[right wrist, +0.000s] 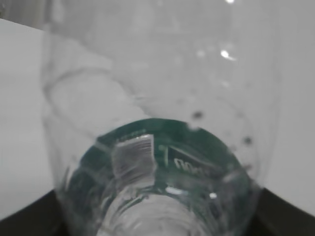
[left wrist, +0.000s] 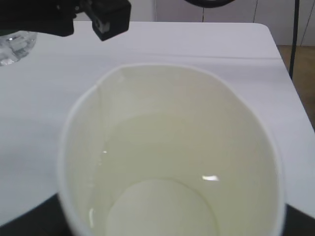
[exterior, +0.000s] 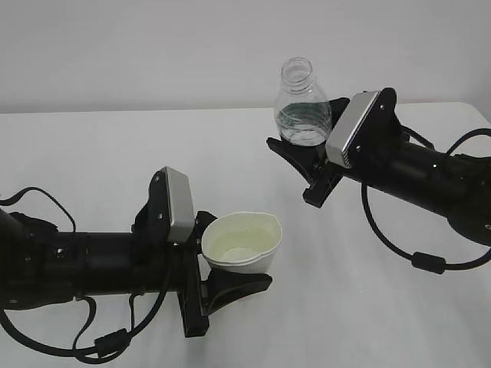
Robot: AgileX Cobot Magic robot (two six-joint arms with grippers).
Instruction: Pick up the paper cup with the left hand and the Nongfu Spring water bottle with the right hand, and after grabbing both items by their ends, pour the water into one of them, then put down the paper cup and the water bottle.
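The white paper cup (exterior: 242, 241) sits between the black fingers of my left gripper (exterior: 229, 262), which is shut on its lower part and squeezes the rim into an oval. In the left wrist view the cup (left wrist: 172, 103) fills the frame, with clear water (left wrist: 162, 162) glinting over its round bottom. My right gripper (exterior: 308, 165) is shut on the base of the Nongfu Spring water bottle (exterior: 303, 103). It holds the bottle raised, mouth up, with no cap. The right wrist view looks along the bottle (right wrist: 162, 123) past the green label (right wrist: 197, 147); droplets cling inside.
The white table (exterior: 100, 153) runs to a pale wall at the back. Its right edge and a bit of floor (left wrist: 295, 64) show in the left wrist view. Black cables (exterior: 414, 257) loop beside both arms.
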